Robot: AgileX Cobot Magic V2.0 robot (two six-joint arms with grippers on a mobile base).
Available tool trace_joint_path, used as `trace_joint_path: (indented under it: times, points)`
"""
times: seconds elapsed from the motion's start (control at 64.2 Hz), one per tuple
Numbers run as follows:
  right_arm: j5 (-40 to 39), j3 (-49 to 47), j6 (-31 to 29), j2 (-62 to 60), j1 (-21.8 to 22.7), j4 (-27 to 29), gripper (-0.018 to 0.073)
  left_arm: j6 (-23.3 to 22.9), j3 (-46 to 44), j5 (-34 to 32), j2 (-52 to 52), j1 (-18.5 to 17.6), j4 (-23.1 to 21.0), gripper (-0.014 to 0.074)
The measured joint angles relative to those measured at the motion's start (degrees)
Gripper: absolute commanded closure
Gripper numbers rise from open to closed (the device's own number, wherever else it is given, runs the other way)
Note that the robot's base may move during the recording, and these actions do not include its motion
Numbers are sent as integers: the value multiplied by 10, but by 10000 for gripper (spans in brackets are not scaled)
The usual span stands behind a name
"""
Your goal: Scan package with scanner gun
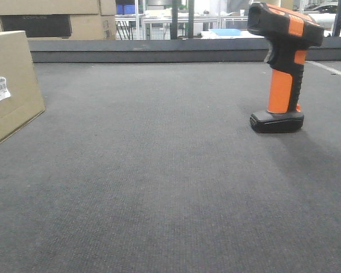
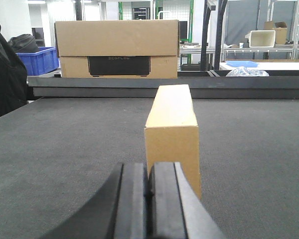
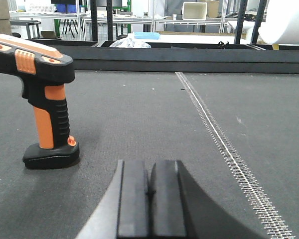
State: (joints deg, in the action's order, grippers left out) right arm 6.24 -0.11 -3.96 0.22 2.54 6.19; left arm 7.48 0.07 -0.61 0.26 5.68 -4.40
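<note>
The package [image 1: 11, 85], a plain brown box with a small white barcode label, stands at the left edge of the front view. In the left wrist view the package [image 2: 172, 127] stands end-on just ahead of my left gripper [image 2: 149, 172], which is shut with nothing between its pads. The scanner gun [image 1: 283, 65] stands upright on its flat black base at the right of the front view. In the right wrist view the scanner gun [image 3: 42, 94] is ahead and to the left of my right gripper [image 3: 149, 169], shut and empty. Neither gripper shows in the front view.
Dark grey matting [image 1: 159, 170] covers the work surface, with a raised dark rail [image 1: 159, 51] along its far edge. A larger cardboard box [image 2: 117, 49] with a dark printed panel sits beyond the rail. A stitched seam [image 3: 219, 139] runs across the mat right of my right gripper.
</note>
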Motion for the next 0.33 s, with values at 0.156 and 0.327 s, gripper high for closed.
trace_joint_path:
  times: [0.156,0.327]
  points:
    - [0,0,0,0,0,0,713,0,0,0,0,0,0,707]
    - [0,0,0,0,0,0,713,0,0,0,0,0,0,707]
